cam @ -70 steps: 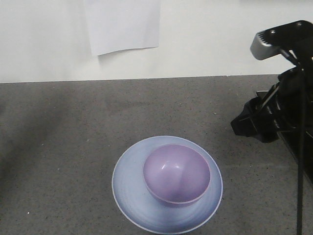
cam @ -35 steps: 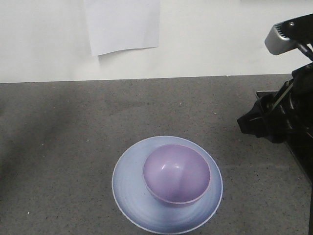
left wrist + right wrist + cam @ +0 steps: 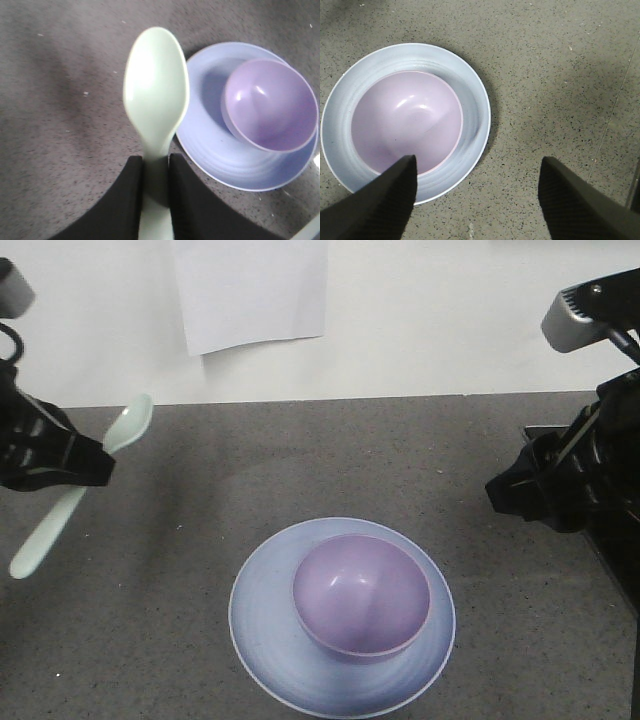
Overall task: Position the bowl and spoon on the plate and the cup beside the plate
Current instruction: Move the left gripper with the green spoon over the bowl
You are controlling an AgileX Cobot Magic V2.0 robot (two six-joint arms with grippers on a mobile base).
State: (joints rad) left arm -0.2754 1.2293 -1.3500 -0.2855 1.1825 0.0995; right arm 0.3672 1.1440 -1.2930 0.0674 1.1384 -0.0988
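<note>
The lavender bowl [image 3: 361, 595] sits in the pale blue plate [image 3: 262, 630] near the table's front centre. My left gripper [image 3: 75, 475] hangs above the table at the far left, shut on the handle of the mint-green spoon [image 3: 128, 425], whose scoop points up and away. In the left wrist view the spoon [image 3: 156, 85] sticks out ahead of the left gripper [image 3: 156, 170], left of the plate [image 3: 210, 145] and bowl [image 3: 270, 105]. My right gripper [image 3: 477, 162] is open and empty, above the table just right of the plate [image 3: 470, 100] and bowl [image 3: 405, 120]. The cup is out of view.
The grey speckled tabletop [image 3: 300, 460] ends at a white wall with a sheet of paper [image 3: 255, 290] hanging on it. The right arm's black body [image 3: 570, 490] fills the right edge.
The left gripper, holding the spoon, has come into view from the left. The right arm shifted slightly right a second ago and has held still since.
</note>
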